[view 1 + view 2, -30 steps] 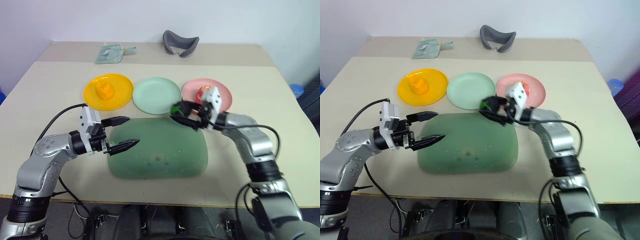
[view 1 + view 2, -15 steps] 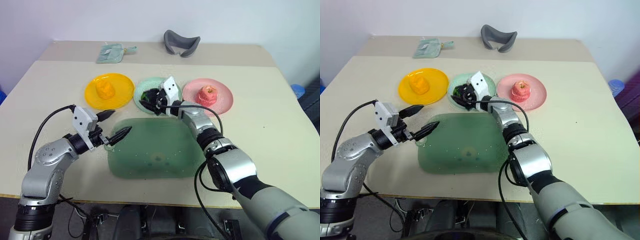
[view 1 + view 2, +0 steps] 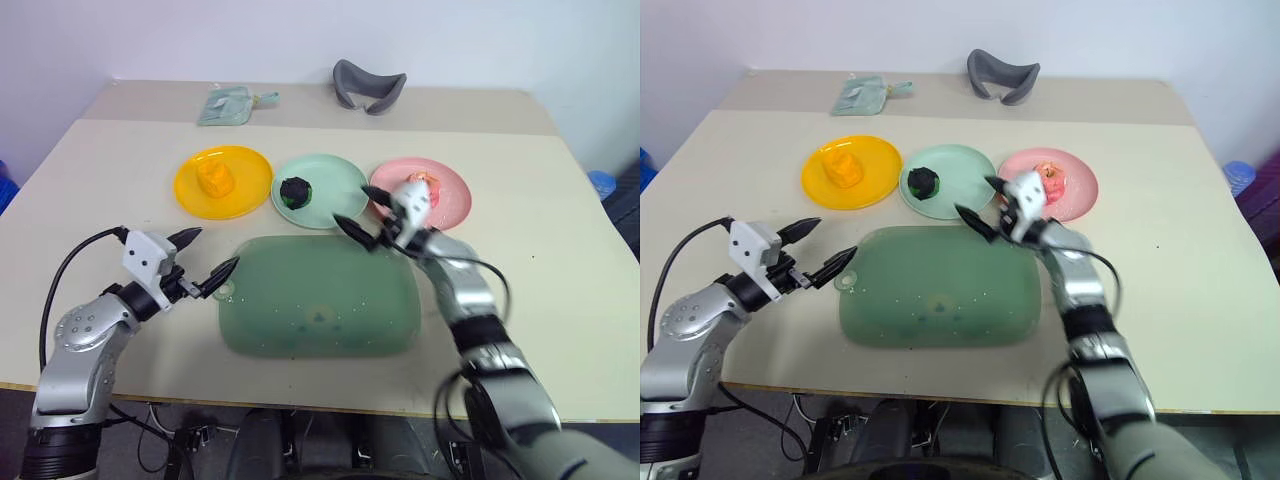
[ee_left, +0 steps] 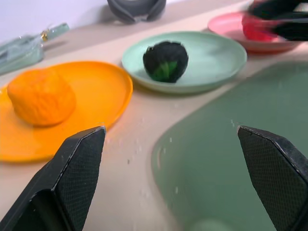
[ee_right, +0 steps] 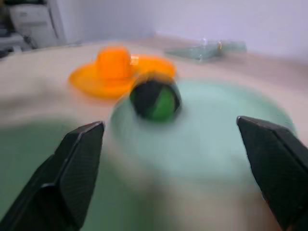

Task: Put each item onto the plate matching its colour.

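While your R gripper [image 3: 362,218] sat spread just beside the pale mint round plastic plate [image 3: 335,183], dark green-black lump [image 3: 295,190] lay on it; L gripper [image 3: 208,254] spread too.

Green-black lump [image 3: 296,189], mint plate [image 3: 335,176]

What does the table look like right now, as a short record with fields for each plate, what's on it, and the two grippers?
yellow plate: holds the orange lump
mint plate: holds the dark green-black lump
pink plate: holds the pink-red lump
green mat: in front of the plates, nothing on it
left gripper: open, holding nothing, at the mat's left edge
right gripper: open, holding nothing, over the mat's far right corner
table back edge: grey curved object, pale green packet
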Controlling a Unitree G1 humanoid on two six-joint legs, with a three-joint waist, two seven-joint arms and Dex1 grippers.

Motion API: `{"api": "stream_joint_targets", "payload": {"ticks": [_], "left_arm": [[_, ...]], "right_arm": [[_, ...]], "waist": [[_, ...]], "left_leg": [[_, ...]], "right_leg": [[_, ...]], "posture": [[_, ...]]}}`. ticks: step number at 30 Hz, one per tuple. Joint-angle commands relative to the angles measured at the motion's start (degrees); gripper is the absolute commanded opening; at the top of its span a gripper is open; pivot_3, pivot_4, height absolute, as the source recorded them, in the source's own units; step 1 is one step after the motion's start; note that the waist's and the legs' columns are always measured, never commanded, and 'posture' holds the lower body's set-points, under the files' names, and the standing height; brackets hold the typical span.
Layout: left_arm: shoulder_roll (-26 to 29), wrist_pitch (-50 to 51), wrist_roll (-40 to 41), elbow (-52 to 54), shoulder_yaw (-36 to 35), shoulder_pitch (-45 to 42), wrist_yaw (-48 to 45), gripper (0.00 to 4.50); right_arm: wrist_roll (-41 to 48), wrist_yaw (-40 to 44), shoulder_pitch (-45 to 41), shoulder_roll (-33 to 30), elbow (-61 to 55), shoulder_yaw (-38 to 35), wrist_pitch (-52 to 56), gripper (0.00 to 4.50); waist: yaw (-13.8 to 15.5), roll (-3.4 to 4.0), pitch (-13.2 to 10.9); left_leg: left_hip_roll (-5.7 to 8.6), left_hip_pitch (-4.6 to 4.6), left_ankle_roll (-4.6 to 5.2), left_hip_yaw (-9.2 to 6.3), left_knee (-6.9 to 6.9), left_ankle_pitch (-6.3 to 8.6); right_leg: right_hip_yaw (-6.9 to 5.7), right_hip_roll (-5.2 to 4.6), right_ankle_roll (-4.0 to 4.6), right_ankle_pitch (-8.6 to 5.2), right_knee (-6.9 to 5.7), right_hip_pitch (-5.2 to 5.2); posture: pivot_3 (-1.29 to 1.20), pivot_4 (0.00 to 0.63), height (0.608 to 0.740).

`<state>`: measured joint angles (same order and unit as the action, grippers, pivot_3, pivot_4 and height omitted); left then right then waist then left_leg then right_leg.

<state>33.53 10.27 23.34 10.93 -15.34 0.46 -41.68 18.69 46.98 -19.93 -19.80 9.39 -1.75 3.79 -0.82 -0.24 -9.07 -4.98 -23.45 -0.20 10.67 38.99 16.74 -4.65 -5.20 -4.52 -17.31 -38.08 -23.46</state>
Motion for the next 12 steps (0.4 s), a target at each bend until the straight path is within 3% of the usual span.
{"api": "stream_joint_targets", "payload": {"ticks": [1,7,12], "left_arm": [[0.79,-1.28,1.45,-0.49,-3.75,1.29,-0.57,4.5],[1.92,-0.23,2.64,1.59,-5.83,4.99,-2.07,4.5],[3.36,2.35,4.63,1.67,-4.88,4.39,-4.52,4.5]], "right_arm": [[4.61,-3.83,9.65,-4.38,-17.45,-6.72,7.29,4.47],[5.71,-4.51,28.75,-11.09,-28.94,-16.76,9.17,4.47],[6.55,-4.1,33.64,-11.87,-30.42,-19.12,8.29,4.47]], "waist": [[-0.3,0.0,0.0],[-0.05,-0.03,0.02],[0.03,-0.1,0.06]], "left_leg": [[0.0,0.01,0.0,0.0,0.0,0.0],[-0.01,0.08,-0.01,-0.02,-0.01,0.01],[0.0,0.1,0.01,-0.03,0.02,0.02]], "right_leg": [[0.0,0.01,0.0,0.0,0.0,0.0],[0.01,0.03,0.01,0.0,0.01,0.04],[0.01,0.03,0.01,0.0,0.03,0.09]], "posture": [[0.0,0.15,0.74],[0.0,0.15,0.74],[0.0,0.15,0.74]]}}
